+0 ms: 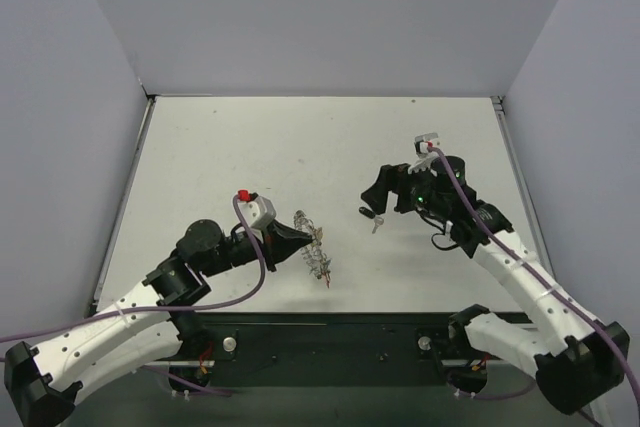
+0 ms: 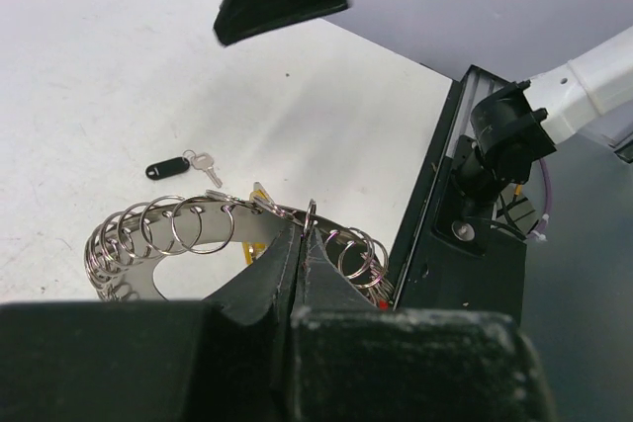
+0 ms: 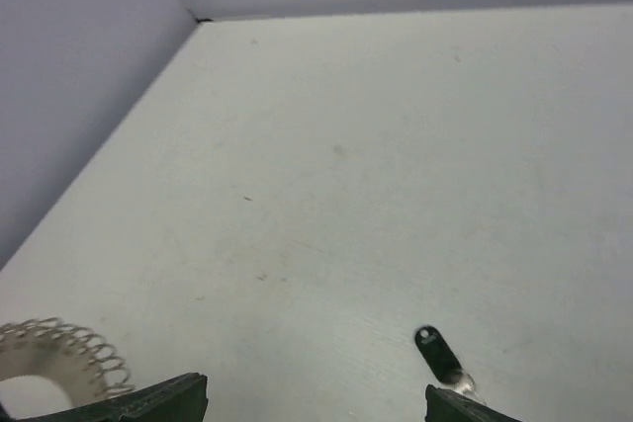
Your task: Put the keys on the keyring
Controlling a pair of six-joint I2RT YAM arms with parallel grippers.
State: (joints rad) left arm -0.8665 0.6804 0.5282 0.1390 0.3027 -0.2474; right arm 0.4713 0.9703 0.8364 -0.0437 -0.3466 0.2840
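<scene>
The keyring (image 2: 148, 234) is a silvery band strung with several small wire rings. My left gripper (image 2: 302, 232) is shut on its near rim and holds it well above the table; the keyring (image 1: 315, 247) sits off the left gripper (image 1: 296, 241) tip. A yellow bit (image 2: 259, 191) and a red bit (image 2: 382, 303) show among the rings. One key (image 2: 206, 165) with a black tag lies loose on the table. My right gripper (image 3: 316, 397) is open with nothing between its fingers, and that key (image 3: 438, 353) lies by its right finger (image 3: 465, 408). From above, the right gripper (image 1: 374, 203) hovers over the key (image 1: 375, 220).
Grey walls enclose the white table (image 1: 300, 147) on three sides. A black base plate (image 1: 330, 332) runs along the near edge under both arms. The keyring (image 3: 59, 353) is at the lower left of the right wrist view.
</scene>
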